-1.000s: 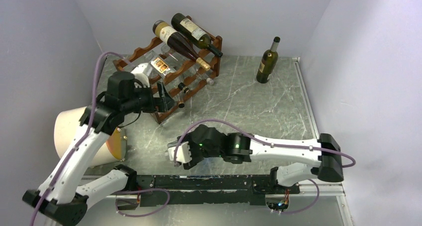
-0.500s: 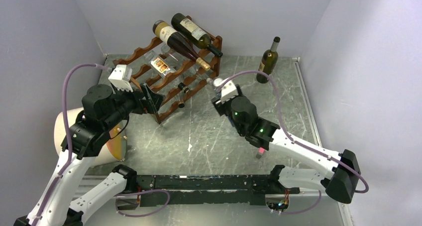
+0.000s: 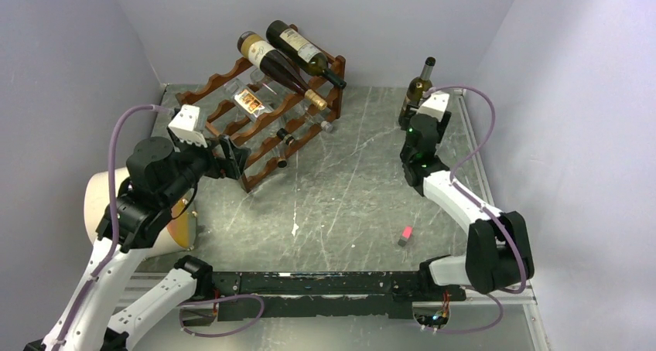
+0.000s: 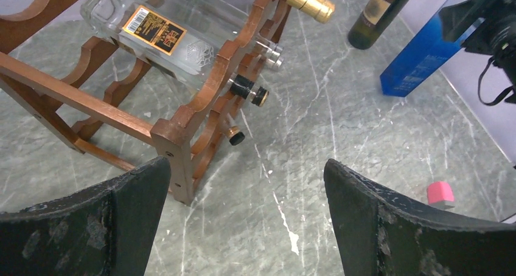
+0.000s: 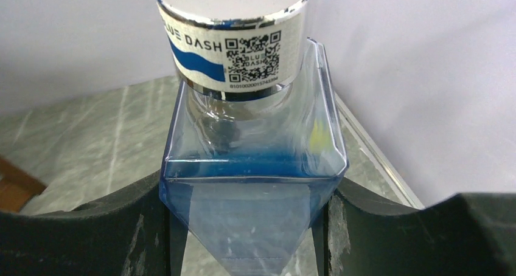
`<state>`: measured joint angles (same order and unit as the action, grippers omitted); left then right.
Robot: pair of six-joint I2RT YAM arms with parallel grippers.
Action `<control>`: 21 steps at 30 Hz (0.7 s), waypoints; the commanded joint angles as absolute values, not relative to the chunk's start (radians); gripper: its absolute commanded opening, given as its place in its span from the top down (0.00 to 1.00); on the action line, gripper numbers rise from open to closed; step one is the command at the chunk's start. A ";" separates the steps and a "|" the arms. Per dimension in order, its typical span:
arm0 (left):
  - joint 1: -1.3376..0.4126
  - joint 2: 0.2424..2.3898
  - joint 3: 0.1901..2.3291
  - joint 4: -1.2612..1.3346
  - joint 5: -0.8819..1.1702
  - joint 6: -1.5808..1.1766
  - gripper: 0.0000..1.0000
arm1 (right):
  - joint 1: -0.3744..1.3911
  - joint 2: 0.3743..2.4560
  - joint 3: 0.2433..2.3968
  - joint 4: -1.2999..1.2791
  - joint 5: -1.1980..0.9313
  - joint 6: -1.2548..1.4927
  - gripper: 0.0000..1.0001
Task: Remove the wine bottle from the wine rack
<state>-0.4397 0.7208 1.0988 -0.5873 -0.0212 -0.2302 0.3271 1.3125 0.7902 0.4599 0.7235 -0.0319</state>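
The reddish-brown wine rack [image 3: 267,115] stands at the back left, also in the left wrist view [image 4: 201,106]. Two dark wine bottles [image 3: 280,63] lie on its top tier. A clear bottle with an orange label [image 4: 164,36] lies lower, beside small bottle necks. My left gripper [image 3: 232,156] is open and empty at the rack's near corner post [image 4: 246,185]. My right gripper [image 3: 420,127] at the back right is shut on a blue square bottle with a silver cap [image 5: 249,166]. That bottle also shows in the left wrist view [image 4: 420,57].
A dark green wine bottle [image 3: 416,92] stands upright at the back right, just behind the right gripper. A small pink block [image 3: 404,235] lies on the marble table near the right front. A beige cylinder [image 3: 100,204] lies at the left edge. Walls close in on three sides.
My right arm has swept from the front centre across the table to the back right beside the green bottle. My left gripper has shifted slightly left at the rack's corner.
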 commanded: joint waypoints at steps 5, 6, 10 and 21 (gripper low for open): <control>-0.444 0.682 1.042 -0.498 -0.044 -0.163 0.01 | 0.179 1.331 0.744 0.883 0.523 0.042 1.00; -0.445 0.684 1.037 -0.494 -0.041 -0.161 0.01 | 0.171 1.337 0.738 0.903 0.511 0.036 1.00; -0.445 0.703 1.032 -0.482 -0.040 -0.151 0.01 | 0.136 1.383 0.758 0.901 0.470 0.043 1.00; -0.445 0.746 0.991 -0.416 -0.032 -0.154 0.01 | 0.087 1.470 0.795 0.915 0.369 -0.020 1.00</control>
<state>-0.4400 0.7456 0.9981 -0.4755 -0.0299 -0.1677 0.1017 1.4677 0.7254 0.7681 0.4026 -0.0074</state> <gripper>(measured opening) 0.993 0.638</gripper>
